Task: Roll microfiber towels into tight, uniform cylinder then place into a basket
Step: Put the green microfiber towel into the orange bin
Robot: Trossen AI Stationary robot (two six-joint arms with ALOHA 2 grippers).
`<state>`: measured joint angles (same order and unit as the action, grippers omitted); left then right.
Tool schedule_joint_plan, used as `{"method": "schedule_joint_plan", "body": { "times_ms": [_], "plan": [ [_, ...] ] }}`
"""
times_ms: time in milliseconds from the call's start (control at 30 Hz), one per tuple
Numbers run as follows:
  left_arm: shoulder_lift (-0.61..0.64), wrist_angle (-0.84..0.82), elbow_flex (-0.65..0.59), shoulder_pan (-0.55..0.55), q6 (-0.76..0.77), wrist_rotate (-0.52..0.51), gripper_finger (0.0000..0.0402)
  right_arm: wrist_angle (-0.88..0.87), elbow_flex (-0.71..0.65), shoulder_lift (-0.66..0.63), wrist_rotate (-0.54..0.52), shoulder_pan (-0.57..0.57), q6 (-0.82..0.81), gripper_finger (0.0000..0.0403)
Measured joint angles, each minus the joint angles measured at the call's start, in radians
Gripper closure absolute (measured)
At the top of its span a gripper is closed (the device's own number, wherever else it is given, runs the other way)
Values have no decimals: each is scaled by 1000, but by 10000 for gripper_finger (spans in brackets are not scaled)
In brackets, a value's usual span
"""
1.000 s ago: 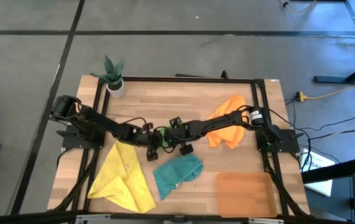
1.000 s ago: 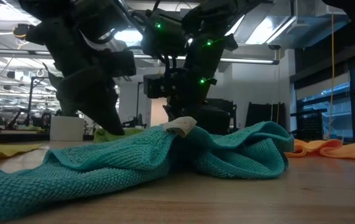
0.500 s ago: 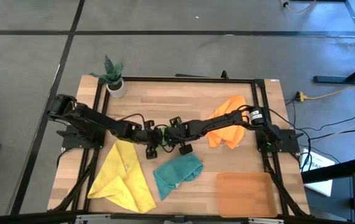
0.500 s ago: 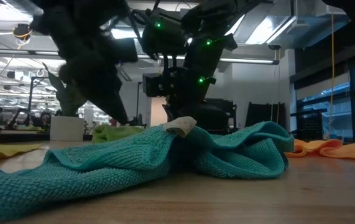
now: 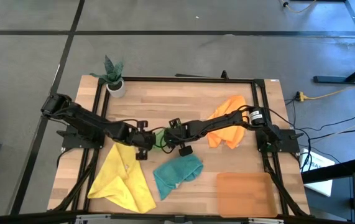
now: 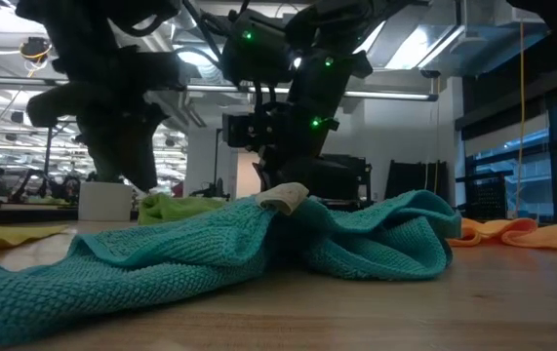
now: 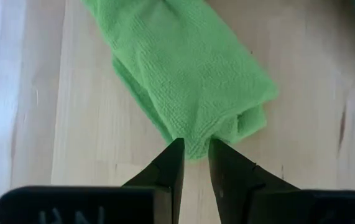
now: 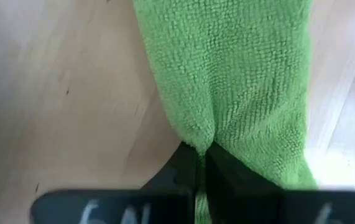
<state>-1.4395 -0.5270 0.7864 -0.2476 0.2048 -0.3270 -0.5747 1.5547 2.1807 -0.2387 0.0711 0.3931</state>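
A: Pinching the green towel (image 8: 227, 74) — is that your right gripper (image 8: 201, 163)?

B: Yes. My right gripper's fingers are closed on one end of it, at mid-table, just beside the teal towel (image 5: 177, 173).

A: And your left gripper (image 7: 194, 163)?

B: Fingers a narrow gap apart, tips at the green towel's other folded end, gripping nothing I can see.

A: The basket (image 5: 244, 194)?

B: Right of the teal towel, at the near edge. Yellow towel (image 5: 122, 177) lies left of it, orange towel (image 5: 228, 127) beyond.

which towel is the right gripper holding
The green towel at the table's middle; the right gripper is shut on its edge. The yellow, teal and orange towels lie untouched.
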Motion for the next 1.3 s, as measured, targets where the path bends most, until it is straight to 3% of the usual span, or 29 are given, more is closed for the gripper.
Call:
{"method": "schedule_joint_plan", "body": {
  "times_ms": [633, 933, 1133, 1300],
  "plan": [
    [0, -15, 0, 21, -6, 4, 336, 1, -1, 0, -1, -1, -19, 387],
    [-1, -8, -2, 20, -6, 2, 375, 2, -2, 0, -1, -1, -18, 386],
    [-1, -7, -2, 17, 4, 4, 353, 2, -2, 0, -2, -2, -19, 386],
    [-1, -6, -2, 16, 53, 78, 328, 2, -2, 0, -3, -6, -19, 386]
  ]
}}
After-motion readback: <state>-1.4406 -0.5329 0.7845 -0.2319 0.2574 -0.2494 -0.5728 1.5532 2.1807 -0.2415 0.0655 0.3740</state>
